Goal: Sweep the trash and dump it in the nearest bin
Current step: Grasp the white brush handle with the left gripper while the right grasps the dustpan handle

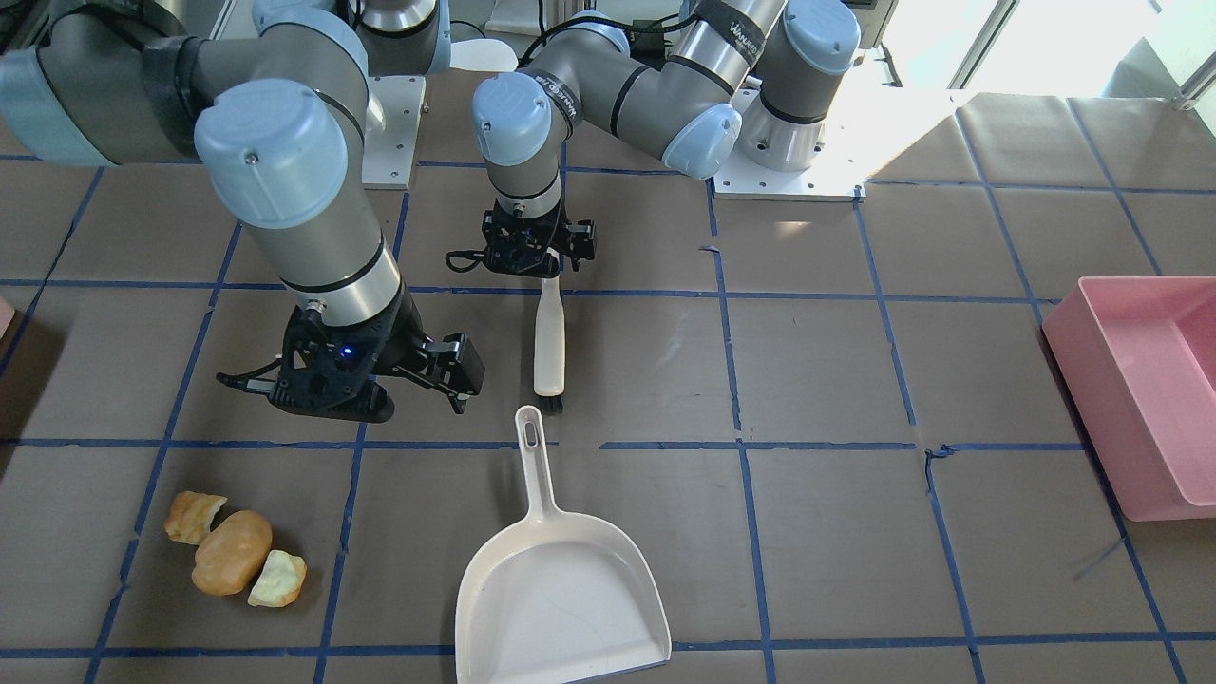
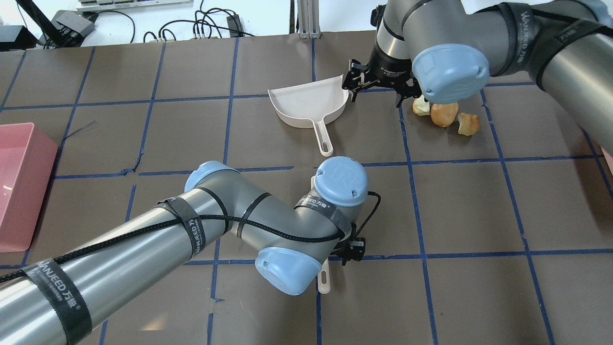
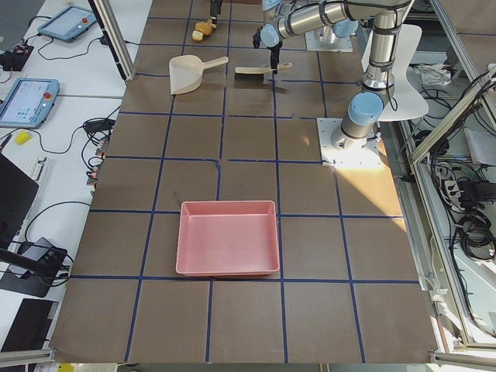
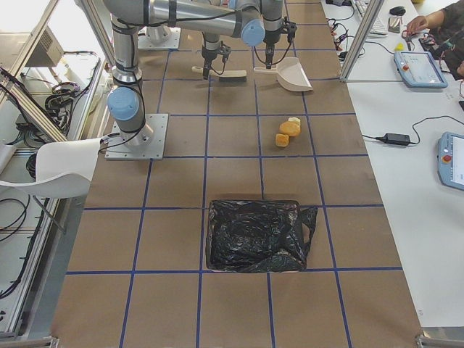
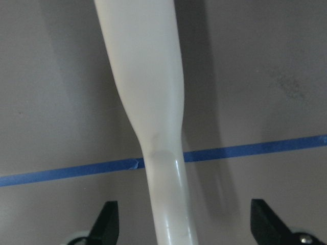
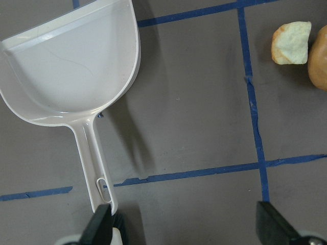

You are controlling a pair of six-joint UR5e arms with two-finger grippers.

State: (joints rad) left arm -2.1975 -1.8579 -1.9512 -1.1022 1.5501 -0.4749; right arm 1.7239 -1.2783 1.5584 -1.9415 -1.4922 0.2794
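Front cam sits across the table (image 1: 836, 380), staring steeply down at the robot; the overhead one looks forward from behind its shoulders. Both catch the dustpan (image 1: 560, 589) and food pieces (image 1: 233, 551). Two end cams sit high and far back. Wrist cams look down, super close: left on the brush handle (image 5: 153, 102), right on the dustpan.
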